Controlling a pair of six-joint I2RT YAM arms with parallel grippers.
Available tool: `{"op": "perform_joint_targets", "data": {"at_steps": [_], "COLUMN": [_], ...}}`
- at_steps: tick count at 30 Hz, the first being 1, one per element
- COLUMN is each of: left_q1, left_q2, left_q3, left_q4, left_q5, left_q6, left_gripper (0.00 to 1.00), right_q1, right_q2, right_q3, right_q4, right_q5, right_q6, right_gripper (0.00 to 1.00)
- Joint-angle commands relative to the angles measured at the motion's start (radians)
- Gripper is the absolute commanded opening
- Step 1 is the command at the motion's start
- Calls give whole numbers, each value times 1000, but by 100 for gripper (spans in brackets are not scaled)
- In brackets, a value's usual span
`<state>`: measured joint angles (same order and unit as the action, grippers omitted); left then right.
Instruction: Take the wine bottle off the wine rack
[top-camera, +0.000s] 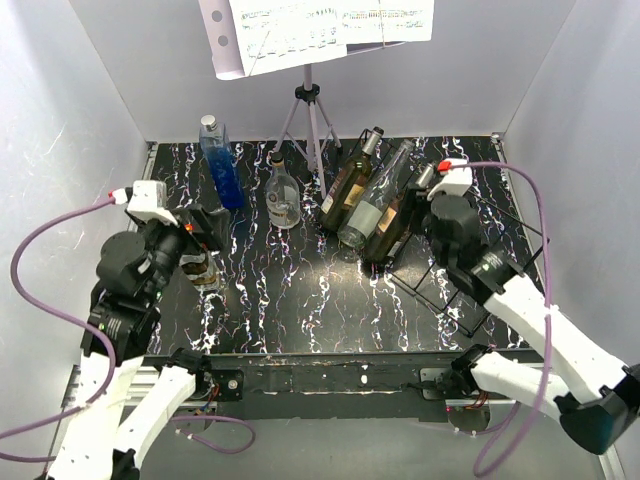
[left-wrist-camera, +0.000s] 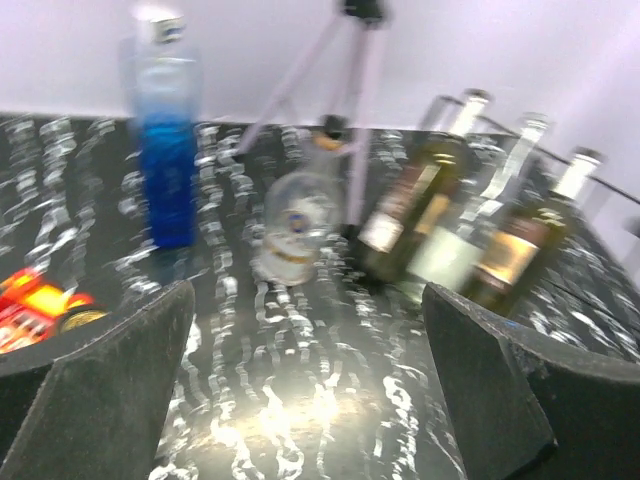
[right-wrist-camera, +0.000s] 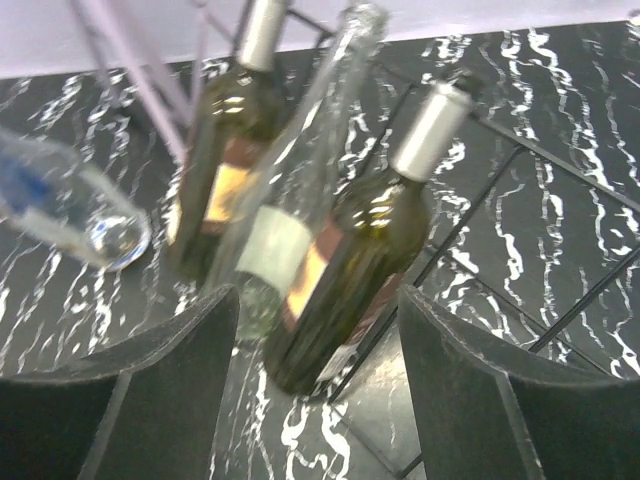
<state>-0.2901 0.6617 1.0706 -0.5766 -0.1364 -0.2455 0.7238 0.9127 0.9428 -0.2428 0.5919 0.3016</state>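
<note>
The black wire wine rack (top-camera: 418, 294) lies on the right of the marbled table. Three bottles lean on its left end: a dark wine bottle (top-camera: 350, 185), a clear bottle (top-camera: 375, 195) and a dark silver-capped wine bottle (top-camera: 400, 218). My right gripper (top-camera: 428, 212) is open just right of them. In the right wrist view the gripper (right-wrist-camera: 320, 390) has its jaws wide apart above the base of the silver-capped bottle (right-wrist-camera: 360, 270), without touching it. The clear bottle (right-wrist-camera: 290, 200) and rack wires (right-wrist-camera: 480, 210) also show there. My left gripper (top-camera: 205, 238) is open and empty at the left (left-wrist-camera: 310, 380).
A tall blue bottle (top-camera: 222, 165) and a round clear bottle (top-camera: 283, 195) stand at the back. A grey tripod music stand (top-camera: 310, 110) with sheet music stands behind them. A small labelled bottle (top-camera: 203, 270) sits under the left gripper. White walls enclose the table.
</note>
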Motion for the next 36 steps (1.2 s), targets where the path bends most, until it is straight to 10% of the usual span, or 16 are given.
{"op": "perform_joint_targets", "data": {"at_steps": [1,8,36], "left_q1": [3,2,0], "left_q2": [-74,-166,-326], "left_q3": [-108,-283,-354], "left_q4": [150,288,267], "left_q5": [468,672,376], "left_q6": [25,40,-5], "left_gripper": [98,98,98], "right_q1": [-157,-287,-449], "right_q2": [107,227,568], "right_q3": [109,162,249], "right_q4": [18,65,232], "right_q5": [-81,-185,-290], "right_q6": [54,90,122], "right_gripper": [72,61,41]}}
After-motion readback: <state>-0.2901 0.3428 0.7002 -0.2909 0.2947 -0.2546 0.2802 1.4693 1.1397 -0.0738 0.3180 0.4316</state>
